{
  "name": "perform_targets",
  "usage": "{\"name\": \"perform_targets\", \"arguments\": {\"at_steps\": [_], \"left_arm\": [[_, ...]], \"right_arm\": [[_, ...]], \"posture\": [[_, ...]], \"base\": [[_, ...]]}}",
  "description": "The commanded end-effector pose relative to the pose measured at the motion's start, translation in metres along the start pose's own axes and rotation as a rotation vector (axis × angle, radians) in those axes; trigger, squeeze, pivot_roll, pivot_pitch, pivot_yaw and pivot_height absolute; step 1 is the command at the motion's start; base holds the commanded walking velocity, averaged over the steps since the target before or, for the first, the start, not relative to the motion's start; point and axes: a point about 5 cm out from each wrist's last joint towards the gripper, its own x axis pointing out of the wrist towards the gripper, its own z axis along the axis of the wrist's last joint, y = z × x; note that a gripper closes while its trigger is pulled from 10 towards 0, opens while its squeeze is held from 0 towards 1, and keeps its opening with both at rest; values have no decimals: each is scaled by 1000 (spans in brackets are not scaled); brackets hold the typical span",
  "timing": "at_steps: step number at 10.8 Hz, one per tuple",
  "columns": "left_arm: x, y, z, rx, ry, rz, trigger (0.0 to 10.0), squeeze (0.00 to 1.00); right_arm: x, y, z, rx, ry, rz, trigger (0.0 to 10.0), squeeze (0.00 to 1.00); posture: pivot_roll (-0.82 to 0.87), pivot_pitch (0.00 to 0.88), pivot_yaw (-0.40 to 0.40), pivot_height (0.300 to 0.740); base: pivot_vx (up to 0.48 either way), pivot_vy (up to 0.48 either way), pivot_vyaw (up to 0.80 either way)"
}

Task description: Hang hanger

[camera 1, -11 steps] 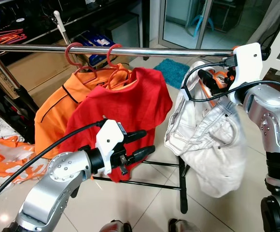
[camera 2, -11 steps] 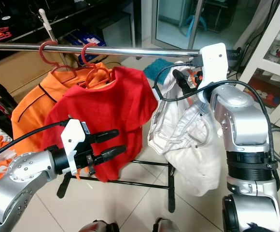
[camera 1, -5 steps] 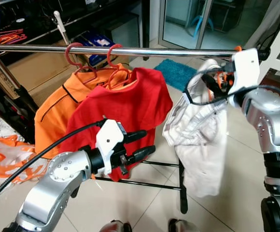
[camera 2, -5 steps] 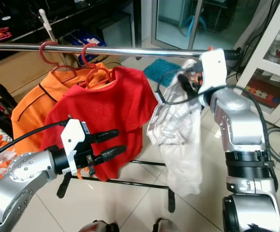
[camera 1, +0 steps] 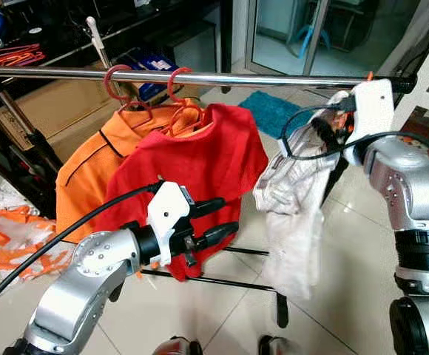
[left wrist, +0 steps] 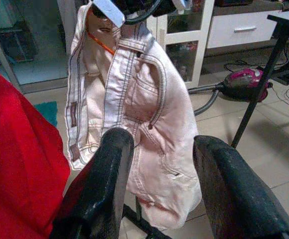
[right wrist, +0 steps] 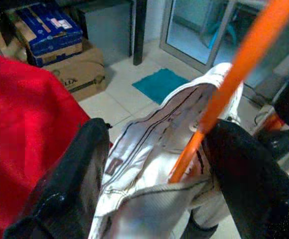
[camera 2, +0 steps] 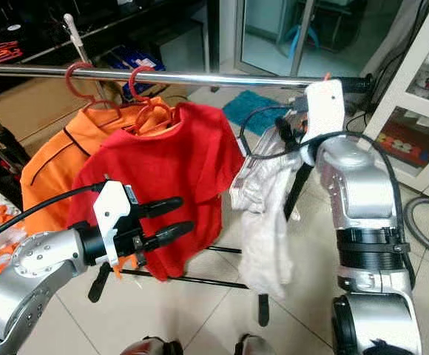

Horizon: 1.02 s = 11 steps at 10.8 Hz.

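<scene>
The right gripper [right wrist: 157,164], fingers open around the orange hanger [right wrist: 224,94] carrying the white trousers [camera 1: 292,200], has left it hooked on the rail [camera 1: 200,76] at 2 o'clock, while the left gripper [camera 1: 216,220] hovers released.

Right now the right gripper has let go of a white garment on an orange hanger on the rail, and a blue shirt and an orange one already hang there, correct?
Not quite. The shirt beside the orange shirt on the rail is red, not blue, as the left eye view shows. The rest holds: the right gripper has let go of the white garment on its orange hanger on the rail.
</scene>
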Motion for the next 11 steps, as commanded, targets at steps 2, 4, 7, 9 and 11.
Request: {"name": "perform_targets", "arguments": {"at_steps": [2,4,7,9,11], "left_arm": [[0,2,2,11,9,-3,10000,0],[0,3,3,17,10,-6,10000,0],[0,1,1,20,19,-13,10000,0],[-1,0,1,24,31,-16,10000,0],[0,1,1,26,30,-13,10000,0]], "right_arm": [[-7,-3,11,42,-8,-27,3647,0],[-11,2,15,48,-25,-20,0,0],[-13,2,17,17,-18,-29,0,0],[-13,3,13,-11,10,-28,0,0],[-11,3,10,-1,29,-30,0,0]], "posture": [[-52,105,93,740],[-54,107,95,740],[-54,109,95,740],[-53,110,93,740],[-53,111,91,740]], "base": [[0,0,0],[0,0,0],[0,0,0],[0,0,0],[0,0,0]]}}
